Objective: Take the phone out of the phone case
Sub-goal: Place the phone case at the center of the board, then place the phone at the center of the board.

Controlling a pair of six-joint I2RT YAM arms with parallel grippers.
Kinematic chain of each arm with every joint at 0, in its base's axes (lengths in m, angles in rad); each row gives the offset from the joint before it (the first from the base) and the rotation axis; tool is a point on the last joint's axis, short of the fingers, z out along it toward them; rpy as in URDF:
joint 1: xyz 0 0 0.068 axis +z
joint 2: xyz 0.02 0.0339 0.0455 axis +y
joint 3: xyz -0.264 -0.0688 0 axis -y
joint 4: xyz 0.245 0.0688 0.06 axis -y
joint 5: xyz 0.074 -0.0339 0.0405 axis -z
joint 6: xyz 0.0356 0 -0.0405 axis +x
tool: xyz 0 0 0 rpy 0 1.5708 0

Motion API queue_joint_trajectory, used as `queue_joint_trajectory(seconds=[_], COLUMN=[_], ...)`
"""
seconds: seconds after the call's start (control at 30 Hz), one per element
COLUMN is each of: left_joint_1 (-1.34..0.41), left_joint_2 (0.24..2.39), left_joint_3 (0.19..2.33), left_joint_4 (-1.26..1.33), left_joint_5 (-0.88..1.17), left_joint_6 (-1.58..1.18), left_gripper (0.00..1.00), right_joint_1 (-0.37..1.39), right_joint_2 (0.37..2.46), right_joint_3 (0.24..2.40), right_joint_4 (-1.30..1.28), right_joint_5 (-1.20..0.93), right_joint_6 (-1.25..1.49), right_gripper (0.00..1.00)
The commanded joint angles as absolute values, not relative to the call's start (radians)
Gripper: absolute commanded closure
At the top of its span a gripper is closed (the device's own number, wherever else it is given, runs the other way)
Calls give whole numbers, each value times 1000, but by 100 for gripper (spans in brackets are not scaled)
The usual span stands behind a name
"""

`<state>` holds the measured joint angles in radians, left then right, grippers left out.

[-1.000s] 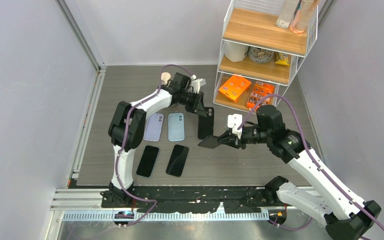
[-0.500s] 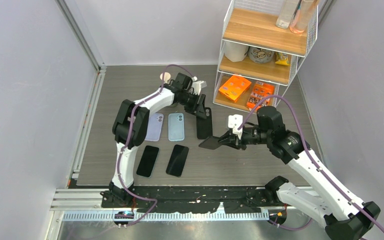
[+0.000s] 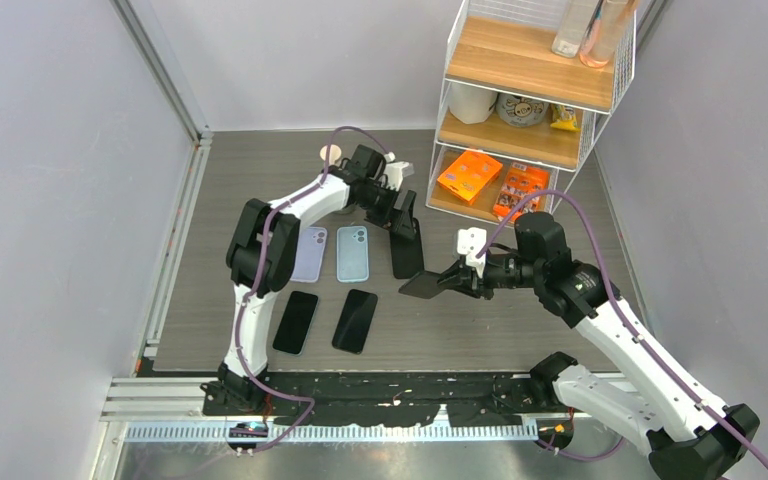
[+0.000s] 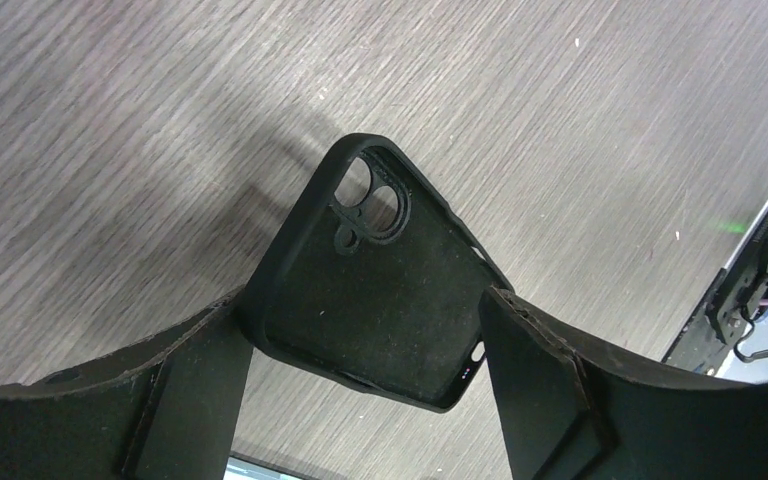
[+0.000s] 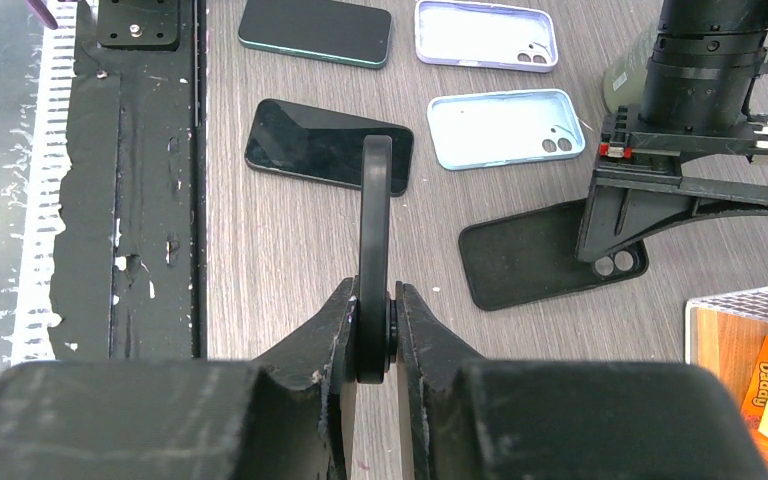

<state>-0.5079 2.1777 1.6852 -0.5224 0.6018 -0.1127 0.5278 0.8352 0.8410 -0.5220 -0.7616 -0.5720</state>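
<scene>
Step in hand: the phone (image 5: pixel 375 215) and the black case (image 4: pixel 375 290) are already apart, so the pulling-out part looks done.
Phone: it is held edge-on, up off the table, squeezed tight between the 2 fingers of the right gripper (image 5: pixel 375 335). In the top view it is the thin dark slab in front of that gripper (image 3: pixel 447 281).
Black case: it is empty, and its soft inside and camera hole can be seen. It lies between the 2 fingers of the left gripper (image 4: pixel 365 350), with its far end down by the table (image 3: pixel 520 330).
Left gripper: both fingers are opening, so the case is being let go.
Next move: most likely the phone is to be laid flat on a bare spot of the table. The phone should be lowered slowly and kept level so it does not slip or bang.
Table: dark grey wood-look boards. 2 more phones (image 3: pixel 295 322) (image 3: pixel 355 320) and 2 pale empty cases (image 3: pixel 307 253) (image 3: pixel 353 253) are laid in neat rows.
Room: plain pale walls are seen on 3 sides. A wire shelf (image 3: pixel 615 85) with orange boxes (image 3: pixel 470 176) stands at the far right.
</scene>
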Motion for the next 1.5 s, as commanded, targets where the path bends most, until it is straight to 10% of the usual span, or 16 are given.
queue_joint_trajectory(seconds=[0.0, 0.33, 1.47], left_joint_1=[-502, -502, -430], left_joint_2=[2156, 2081, 1407], left_joint_3=[1730, 1730, 1307], left_joint_4=[-540, -543, -560], left_joint_5=[576, 538, 806], left_joint_6=[-75, -17, 234], left_gripper=[15, 1, 1], right_joint_1=[522, 511, 492], right_joint_2=[808, 814, 875], right_joint_3=[853, 849, 926], right_joint_4=[-433, -437, -614], right_joint_5=[-799, -799, -836], right_joint_6=[-562, -558, -612], right_gripper=[95, 95, 95])
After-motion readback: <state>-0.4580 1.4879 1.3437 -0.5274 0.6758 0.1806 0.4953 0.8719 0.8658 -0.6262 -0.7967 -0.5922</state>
